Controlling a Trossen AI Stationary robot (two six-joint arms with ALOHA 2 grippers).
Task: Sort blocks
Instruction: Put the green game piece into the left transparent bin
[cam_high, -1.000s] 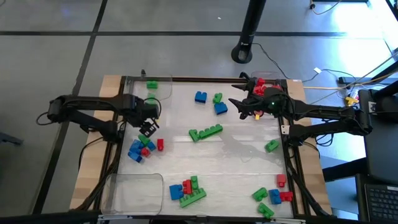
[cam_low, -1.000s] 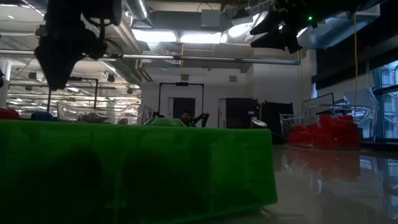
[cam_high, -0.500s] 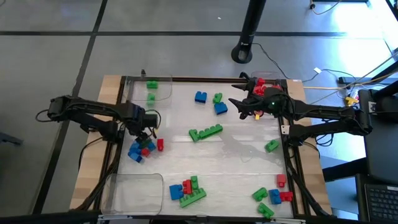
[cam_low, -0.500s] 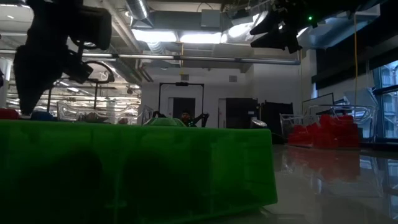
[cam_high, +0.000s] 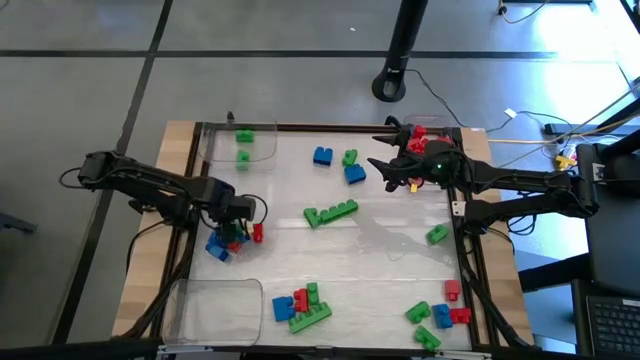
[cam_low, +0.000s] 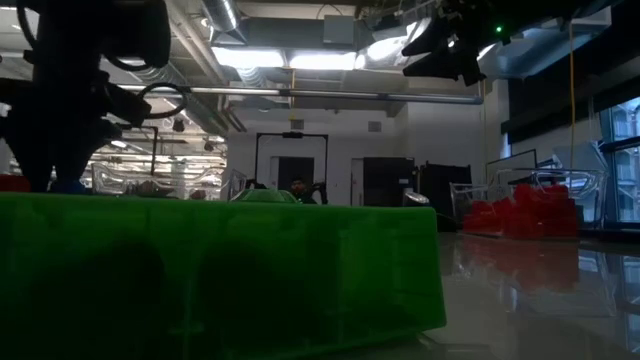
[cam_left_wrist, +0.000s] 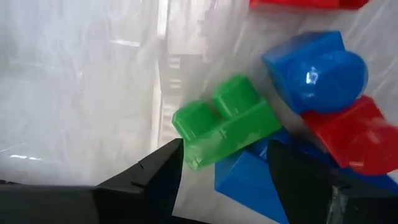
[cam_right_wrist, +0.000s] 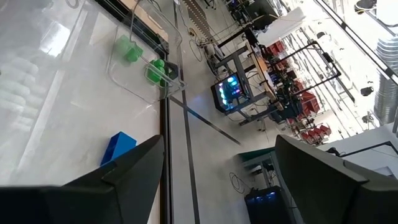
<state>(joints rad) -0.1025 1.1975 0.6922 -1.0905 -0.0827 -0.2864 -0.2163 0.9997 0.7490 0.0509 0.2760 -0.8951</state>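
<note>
I have the left gripper (cam_high: 237, 222) lowered over the mixed pile of blocks (cam_high: 226, 240) at the table's left edge. Its arm reaches in from the left, wrist bent down toward the pile. In the left wrist view the fingers (cam_left_wrist: 152, 180) are spread apart, one on each side of a small green block (cam_left_wrist: 225, 121). That block leans on a blue block (cam_left_wrist: 314, 68). The fingers are not closed on anything.

Compared with one second ago, the left gripper has moved from just above the pile down onto it. In the low view its dark outline has shifted left and sunk lower.

The right gripper (cam_high: 385, 170) hovers near the red-block tray (cam_high: 432, 131) at the back right, unchanged from before. Its fingers (cam_right_wrist: 134, 168) are parted and empty.

The remaining blocks lie scattered: a long green block (cam_high: 331, 212) at centre and clusters along the front edge.
</note>
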